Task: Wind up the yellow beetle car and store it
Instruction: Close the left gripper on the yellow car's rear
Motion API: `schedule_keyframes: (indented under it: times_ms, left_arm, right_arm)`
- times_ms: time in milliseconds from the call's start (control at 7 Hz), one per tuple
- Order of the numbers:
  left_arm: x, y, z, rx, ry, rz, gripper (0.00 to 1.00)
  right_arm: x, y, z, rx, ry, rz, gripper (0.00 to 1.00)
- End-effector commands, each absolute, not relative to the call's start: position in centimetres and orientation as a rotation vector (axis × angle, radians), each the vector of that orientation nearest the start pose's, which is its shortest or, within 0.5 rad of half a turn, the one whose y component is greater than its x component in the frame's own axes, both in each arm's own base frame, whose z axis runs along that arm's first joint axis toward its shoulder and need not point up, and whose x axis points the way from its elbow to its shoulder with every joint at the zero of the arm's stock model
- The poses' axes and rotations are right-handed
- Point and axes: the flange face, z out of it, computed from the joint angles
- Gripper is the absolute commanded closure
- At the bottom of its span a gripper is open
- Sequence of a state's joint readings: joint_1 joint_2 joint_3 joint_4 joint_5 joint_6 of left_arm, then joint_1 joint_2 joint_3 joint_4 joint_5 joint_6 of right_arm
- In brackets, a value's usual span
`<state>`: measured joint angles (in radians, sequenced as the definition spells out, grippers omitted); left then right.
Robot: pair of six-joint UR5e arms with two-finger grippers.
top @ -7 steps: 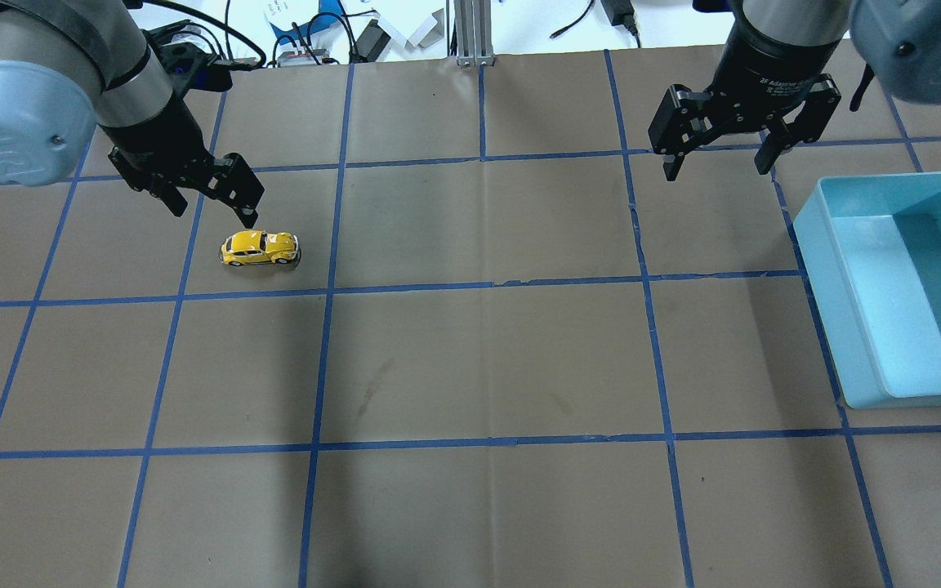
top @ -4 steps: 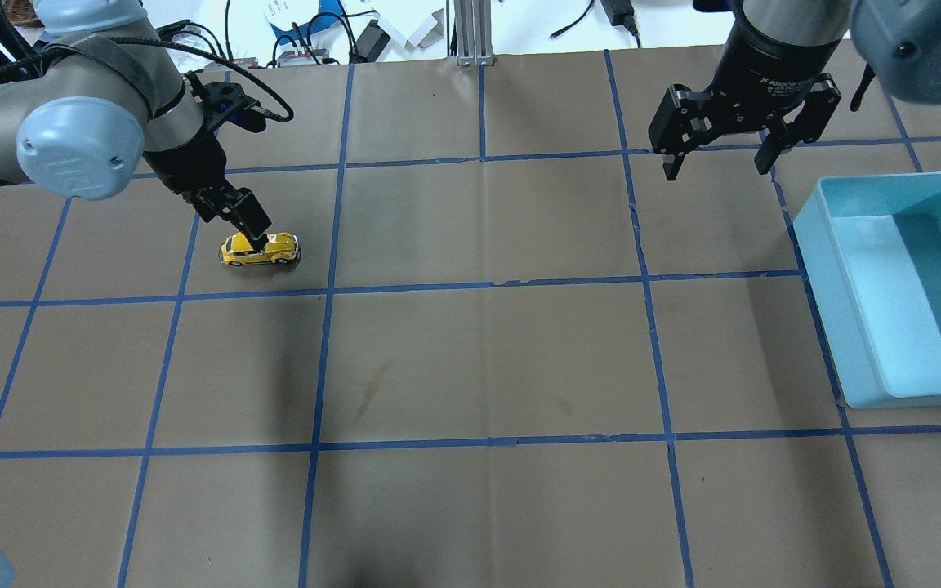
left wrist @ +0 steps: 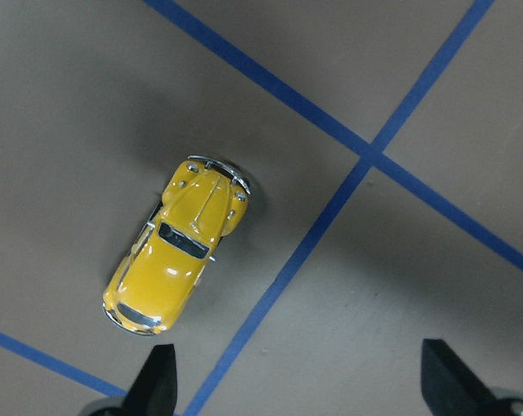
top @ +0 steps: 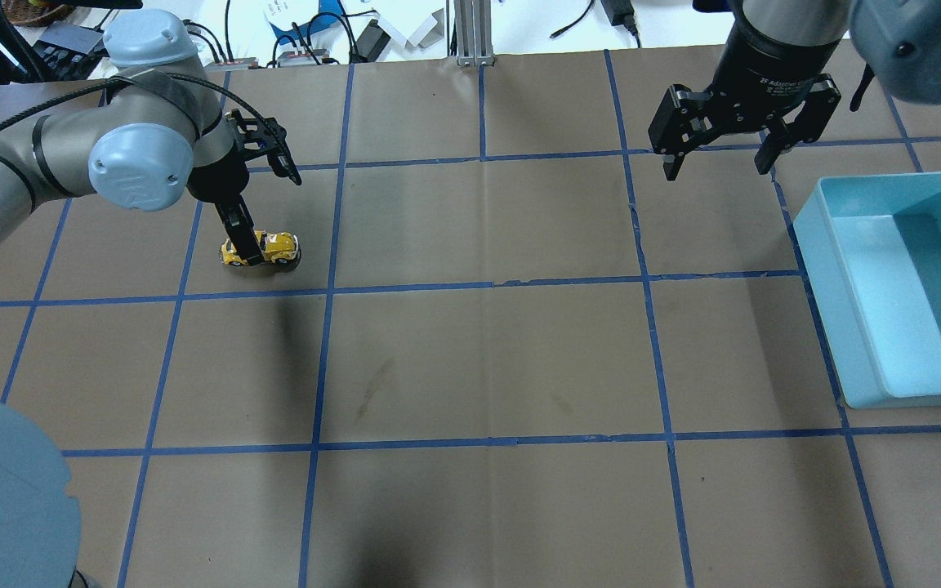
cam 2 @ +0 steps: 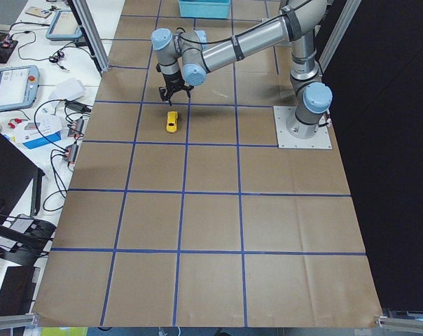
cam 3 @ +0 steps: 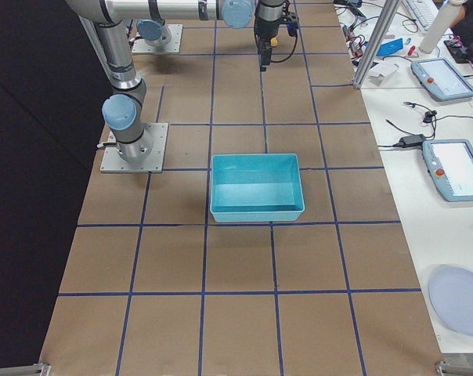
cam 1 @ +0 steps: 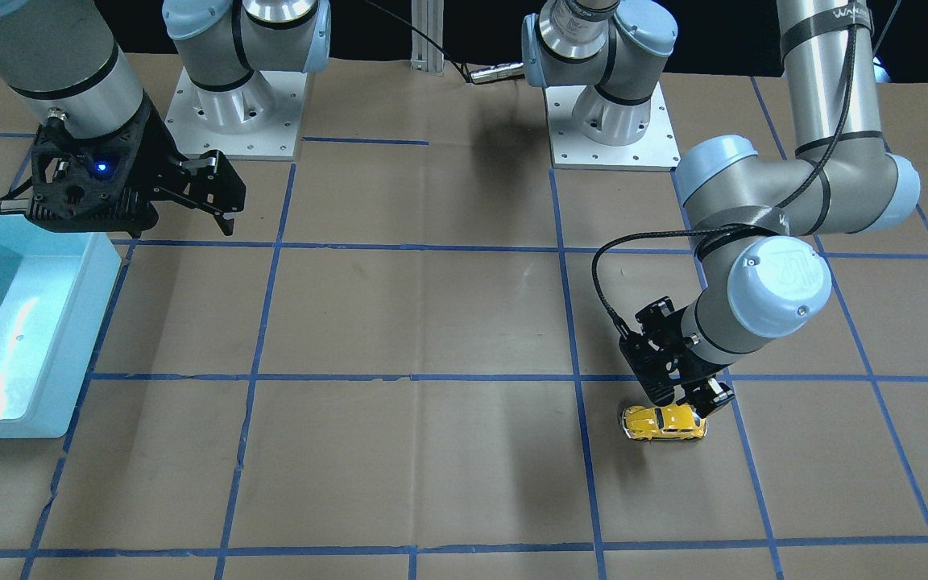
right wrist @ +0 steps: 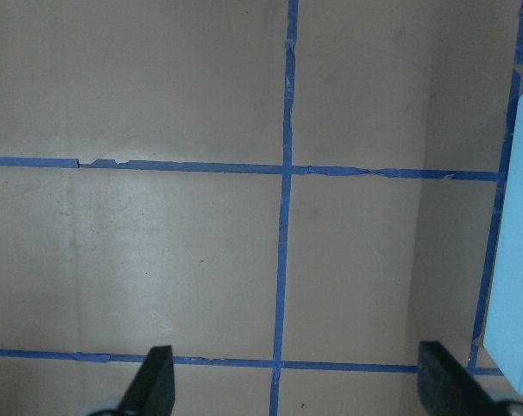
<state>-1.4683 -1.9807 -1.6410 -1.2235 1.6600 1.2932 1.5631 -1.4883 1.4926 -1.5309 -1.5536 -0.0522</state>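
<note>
While yellow beetle car (top: 274,247) sits outside blue bin (top: 846,318) | left pincer (left wrist: 300,377) spread | right pincer (top: 717,170) spread

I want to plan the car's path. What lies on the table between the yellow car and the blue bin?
Nothing: in the overhead view, only bare table with blue tape lines lies between the car and the bin.

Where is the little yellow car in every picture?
Front-facing: yellow beetle car lower right, by the left gripper.
Overhead: car upper left.
Exterior left: car upper middle.
Exterior right: cannot make it out.
Left wrist: car left of centre.
Right wrist: not in it.
Landmark: the left gripper close by it.
</note>
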Motion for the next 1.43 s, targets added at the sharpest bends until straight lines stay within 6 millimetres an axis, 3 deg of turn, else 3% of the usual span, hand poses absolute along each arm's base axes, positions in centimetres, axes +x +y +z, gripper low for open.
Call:
schedule_keyframes:
  times_ms: [0, 143, 429, 714, 857, 1143, 1286]
  left_arm:
    - [-7.4, -62.9, 24.5, 2.020, 2.392, 0.206, 0.02]
    - [-7.3, -63.2, 22.6, 2.164, 2.257, 0.196, 0.02]
    - [-7.2, -62.9, 20.1, 2.206, 2.177, 0.220, 0.02]
    - [-6.3, -64.1, 20.6, 2.283, 2.063, 0.190, 0.02]
    - [-6.1, -64.8, 19.0, 2.255, 2.059, 0.165, 0.05]
    - [-5.6, -64.7, 19.4, 2.237, 2.062, 0.151, 0.05]
    - [-4.2, -64.6, 19.7, 2.210, 2.090, 0.151, 0.05]
  right_arm:
    - [13.1, -52.4, 48.0, -0.069, 3.120, 0.069, 0.00]
    - [13.1, -52.4, 48.0, -0.069, 3.120, 0.069, 0.00]
    - [13.1, -52.4, 48.0, -0.069, 3.122, 0.069, 0.00]
    - [13.1, -52.4, 48.0, -0.069, 3.120, 0.069, 0.00]
    - [13.1, -52.4, 48.0, -0.069, 3.120, 0.069, 0.00]
    - [13.1, -52.4, 48.0, -0.069, 3.120, 0.069, 0.00]
    - [13.1, -52.3, 48.0, -0.069, 3.120, 0.071, 0.00]
